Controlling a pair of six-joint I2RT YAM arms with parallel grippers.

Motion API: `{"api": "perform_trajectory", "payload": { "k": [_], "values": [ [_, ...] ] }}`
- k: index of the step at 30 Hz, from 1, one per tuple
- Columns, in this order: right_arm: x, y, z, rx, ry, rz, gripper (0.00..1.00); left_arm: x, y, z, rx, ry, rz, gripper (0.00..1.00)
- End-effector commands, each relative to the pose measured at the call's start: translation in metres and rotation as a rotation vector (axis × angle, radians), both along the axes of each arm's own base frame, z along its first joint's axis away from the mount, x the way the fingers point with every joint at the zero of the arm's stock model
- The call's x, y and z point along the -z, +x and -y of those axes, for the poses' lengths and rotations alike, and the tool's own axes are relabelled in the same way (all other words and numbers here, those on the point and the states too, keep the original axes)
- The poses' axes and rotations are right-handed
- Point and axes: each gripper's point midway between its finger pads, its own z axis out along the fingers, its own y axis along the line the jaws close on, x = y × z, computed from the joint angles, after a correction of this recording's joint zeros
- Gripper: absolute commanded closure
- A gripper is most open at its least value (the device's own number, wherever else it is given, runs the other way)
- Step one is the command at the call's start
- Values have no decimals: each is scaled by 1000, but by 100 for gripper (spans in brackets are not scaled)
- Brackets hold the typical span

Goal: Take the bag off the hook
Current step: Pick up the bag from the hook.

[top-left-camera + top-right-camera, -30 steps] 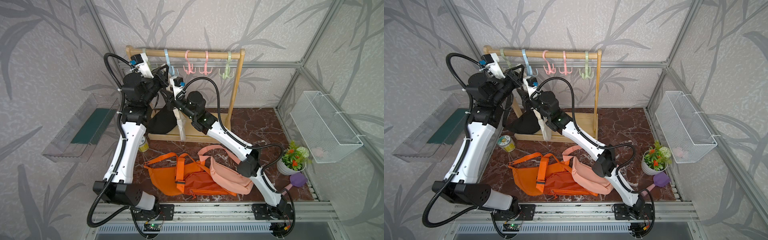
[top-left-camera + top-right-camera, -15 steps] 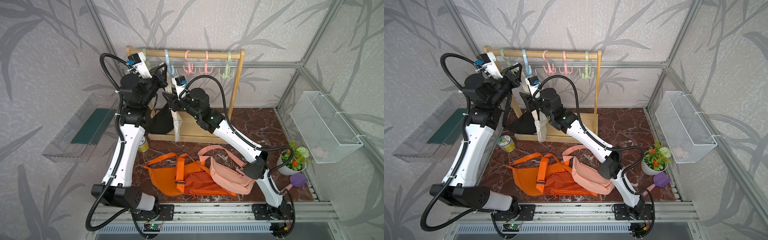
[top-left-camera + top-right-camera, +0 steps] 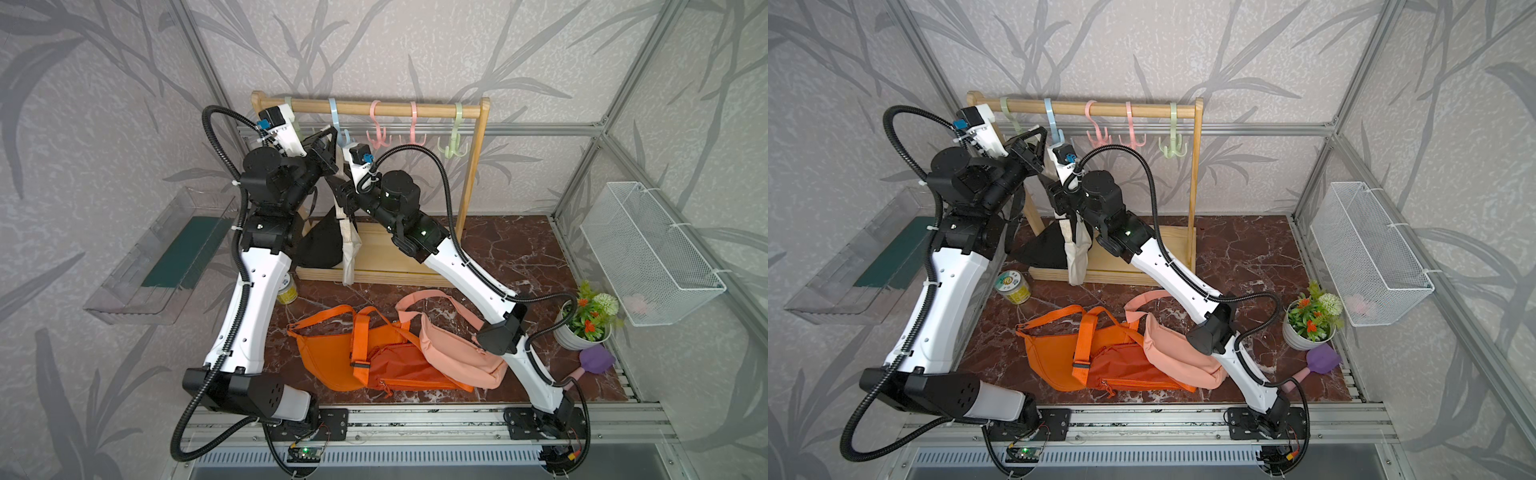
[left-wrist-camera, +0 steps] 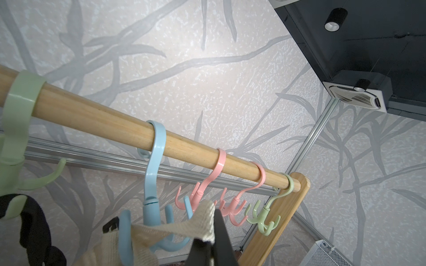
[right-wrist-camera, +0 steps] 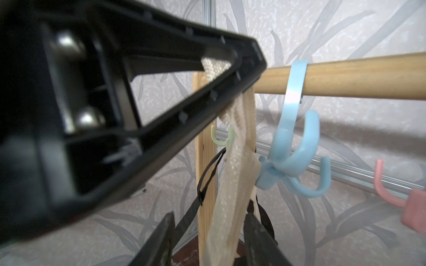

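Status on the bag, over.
Left gripper shut on cream strap, beside blue hook. Right gripper open around it below. Black strap hangs close by.

This is looking like a robot lab's test cell: grey leaf-patterned wallpaper panels [image 3: 415,41] are filling a silver aluminium frame [image 3: 641,62], and two white-and-black robot arms [image 3: 253,299] [image 3: 465,270] are standing on a metal base rail [image 3: 415,419] under a black spotlit ceiling [image 4: 368,46].
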Motion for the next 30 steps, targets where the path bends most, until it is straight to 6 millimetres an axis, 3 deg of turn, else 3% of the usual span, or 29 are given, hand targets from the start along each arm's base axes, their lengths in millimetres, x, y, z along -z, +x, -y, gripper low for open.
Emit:
{"api": "perform_trajectory", "payload": {
  "k": [1, 7, 10, 14, 20, 22, 26, 27, 30],
  "values": [
    [9, 8, 1, -48, 25, -60, 53, -36, -28, 1, 11, 11, 108, 100],
    [-1, 3, 1, -164, 68, -61, 49, -43, -31, 1, 19, 0, 120, 100],
    [-3, -7, -3, -237, 64, -52, 62, -44, -31, 2, 28, -12, 121, 100],
    [-6, -12, 0, -263, 63, -79, 98, -44, -31, 2, 26, -11, 120, 100],
    [-23, -10, 19, -197, 90, -114, 100, -34, -29, -4, -30, 46, 114, 100],
    [-37, -14, 31, -178, 101, -105, 100, -24, -24, -14, -94, 83, 97, 84],
    [-66, -27, 57, -148, 90, -70, 100, -3, -15, -41, -222, 126, 72, 28],
    [-70, -30, 63, -141, 75, -61, 100, 2, -13, -47, -252, 134, 66, 23],
    [-79, -38, 77, -119, 28, -36, 100, 19, -2, -56, -289, 168, 53, 22]
  ]
}}
